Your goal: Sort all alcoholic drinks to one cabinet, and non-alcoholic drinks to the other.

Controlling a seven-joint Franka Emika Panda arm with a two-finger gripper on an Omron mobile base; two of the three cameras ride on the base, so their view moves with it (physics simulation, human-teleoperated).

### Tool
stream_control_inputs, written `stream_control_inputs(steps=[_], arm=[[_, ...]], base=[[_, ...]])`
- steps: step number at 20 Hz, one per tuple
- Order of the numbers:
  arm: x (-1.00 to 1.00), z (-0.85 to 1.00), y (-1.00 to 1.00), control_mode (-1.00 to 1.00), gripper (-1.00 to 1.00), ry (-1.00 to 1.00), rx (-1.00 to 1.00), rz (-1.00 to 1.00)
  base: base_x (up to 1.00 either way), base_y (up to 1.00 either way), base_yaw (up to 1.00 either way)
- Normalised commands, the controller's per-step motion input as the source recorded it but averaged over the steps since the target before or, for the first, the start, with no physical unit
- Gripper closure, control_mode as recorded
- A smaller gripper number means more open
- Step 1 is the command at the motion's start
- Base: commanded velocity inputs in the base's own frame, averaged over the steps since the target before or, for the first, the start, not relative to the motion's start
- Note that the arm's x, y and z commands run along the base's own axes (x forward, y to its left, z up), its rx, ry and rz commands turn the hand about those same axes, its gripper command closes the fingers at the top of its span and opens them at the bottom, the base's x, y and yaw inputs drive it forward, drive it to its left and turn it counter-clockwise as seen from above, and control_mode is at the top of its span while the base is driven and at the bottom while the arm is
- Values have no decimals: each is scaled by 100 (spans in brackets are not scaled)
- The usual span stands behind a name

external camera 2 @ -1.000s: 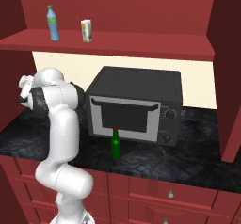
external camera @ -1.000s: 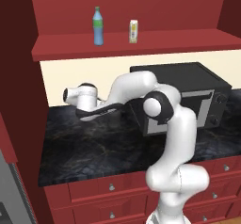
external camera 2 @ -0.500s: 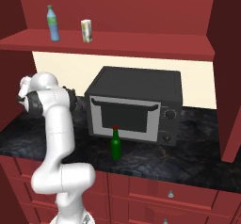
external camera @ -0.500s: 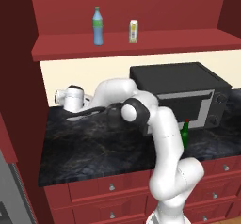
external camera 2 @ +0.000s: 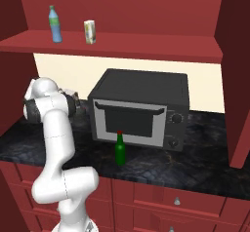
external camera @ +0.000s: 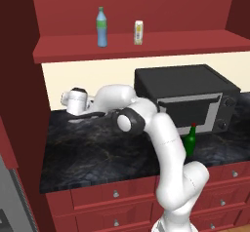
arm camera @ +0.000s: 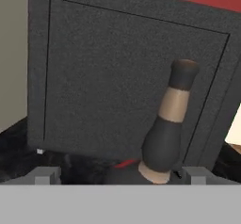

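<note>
Dark bottle (arm camera: pixel 165 129) sits right between the wide-open fingertips (arm camera: pixel 46 175) in the hand view, neck tilted, microwave (arm camera: pixel 117 72) side just behind it. The base views show the green bottle (external camera 2: pixel 120 149) off by the microwave door, blue bottle (external camera: pixel 101 27) and carton (external camera: pixel 139 32) up on the shelf (external camera: pixel 146 46). Since a second ago the hand swung further left along the counter (external camera: pixel 93 153).
</note>
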Motion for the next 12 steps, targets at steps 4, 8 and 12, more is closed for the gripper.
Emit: stream_control_inputs(steps=[4,8,12], arm=[[0,0,-40,-100,-100,0,-1,-10],[-4,0,-32,-100,-100,2,-1,-11],[-18,0,-32,-100,-100,4,-2,-11]], base=[[0,0,0],[0,0,0],[0,0,0]])
